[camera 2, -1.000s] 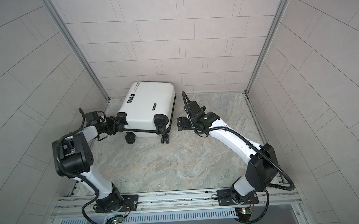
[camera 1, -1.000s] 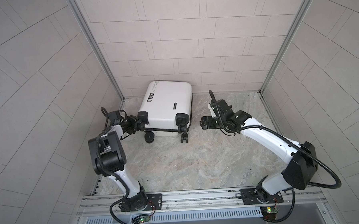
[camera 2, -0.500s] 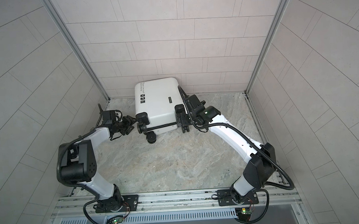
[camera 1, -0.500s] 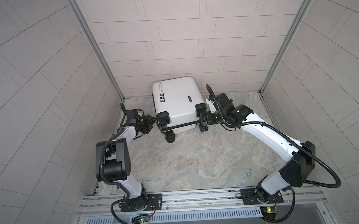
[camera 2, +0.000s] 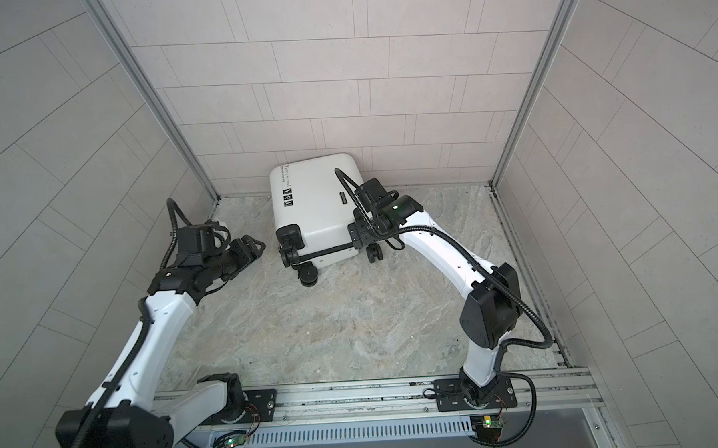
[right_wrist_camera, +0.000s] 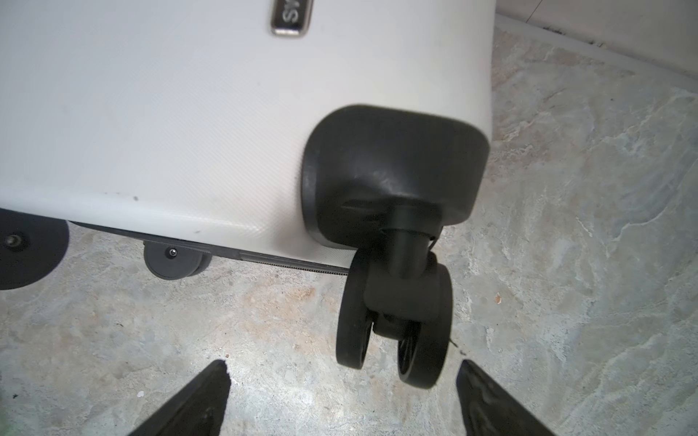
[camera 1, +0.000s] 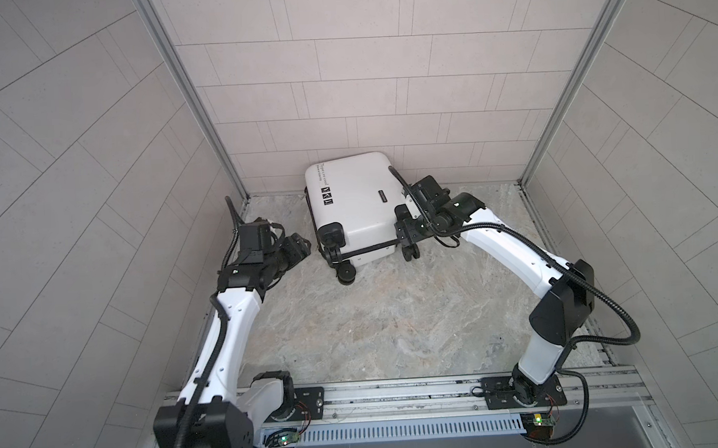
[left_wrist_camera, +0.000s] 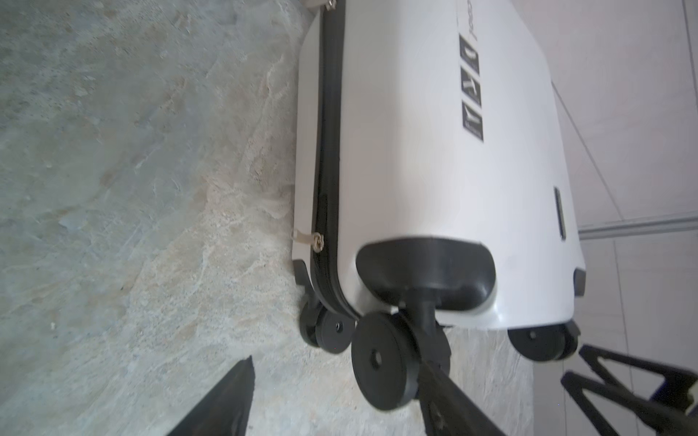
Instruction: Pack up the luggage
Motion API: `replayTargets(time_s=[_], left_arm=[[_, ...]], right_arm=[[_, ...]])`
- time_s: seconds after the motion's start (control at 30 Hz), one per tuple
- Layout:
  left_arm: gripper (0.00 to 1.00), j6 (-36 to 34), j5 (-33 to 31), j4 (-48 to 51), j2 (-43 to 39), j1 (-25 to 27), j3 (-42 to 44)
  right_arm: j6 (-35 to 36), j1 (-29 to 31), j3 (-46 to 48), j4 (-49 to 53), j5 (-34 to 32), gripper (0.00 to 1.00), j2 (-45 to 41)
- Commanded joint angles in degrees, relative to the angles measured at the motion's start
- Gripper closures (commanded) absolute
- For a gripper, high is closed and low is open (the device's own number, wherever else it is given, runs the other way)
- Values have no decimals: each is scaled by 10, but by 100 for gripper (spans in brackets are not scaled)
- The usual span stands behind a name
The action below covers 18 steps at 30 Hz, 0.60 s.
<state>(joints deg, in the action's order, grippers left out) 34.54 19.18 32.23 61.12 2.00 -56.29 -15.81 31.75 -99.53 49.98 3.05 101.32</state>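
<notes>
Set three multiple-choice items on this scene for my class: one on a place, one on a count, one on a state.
1. Where does the white suitcase lie?
A. in the near left corner
B. in the near right corner
C. by the back wall

2. How many black stickers stand in a row on its shell?
A. one
B. three
C. five

3. How is the right gripper?
A. open
B. shut on a handle
C. shut on a strap

Key:
1 C: both top views show it at the far end of the floor, near that wall.
2 B: the left wrist view shows three squares.
3 A: its fingers stand wide apart, with a spinner wheel ahead of them.
</notes>
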Motion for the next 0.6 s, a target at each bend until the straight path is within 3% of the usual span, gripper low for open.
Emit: replayTargets(time_s=[0.0, 0.2, 0.4, 0.57], left_arm=[[24, -13, -72, 94, -35, 70, -3], [23, 16, -165, 108, -19, 201, 13], [23, 17, -186, 79, 64, 248, -20], [24, -5, -207, 81, 129, 256, -69]], right_arm=[[19, 0, -15, 29, -9, 4, 14], [20, -1, -26, 30, -23, 5, 38], [17, -1, -41, 30, -22, 6, 56], [17, 0, -45, 30, -26, 8, 63]])
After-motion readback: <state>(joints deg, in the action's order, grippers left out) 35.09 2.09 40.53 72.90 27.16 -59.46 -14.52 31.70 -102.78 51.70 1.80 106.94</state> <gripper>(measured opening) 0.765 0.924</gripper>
